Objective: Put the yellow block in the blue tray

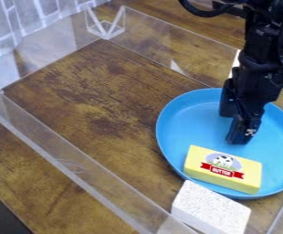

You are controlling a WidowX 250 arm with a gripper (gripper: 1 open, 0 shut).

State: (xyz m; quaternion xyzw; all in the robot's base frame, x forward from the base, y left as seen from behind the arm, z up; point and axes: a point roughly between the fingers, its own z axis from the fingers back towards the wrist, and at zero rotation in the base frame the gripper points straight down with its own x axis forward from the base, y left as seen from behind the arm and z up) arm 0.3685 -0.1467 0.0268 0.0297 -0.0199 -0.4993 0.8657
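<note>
The yellow block point(225, 168), a butter-like bar with a red-and-white oval label on top, lies inside the blue tray point(178, 128) near its front rim. The round blue tray sits at the right of the wooden table. My black gripper point(239, 130) points down over the middle of the tray, just behind the yellow block and apart from it. Its fingers stand open with nothing between them.
A white speckled sponge-like block point(210, 209) lies on the table just in front of the tray. Clear plastic walls point(58, 164) fence the wooden tabletop point(95, 101) on all sides. The arm rises toward the upper right.
</note>
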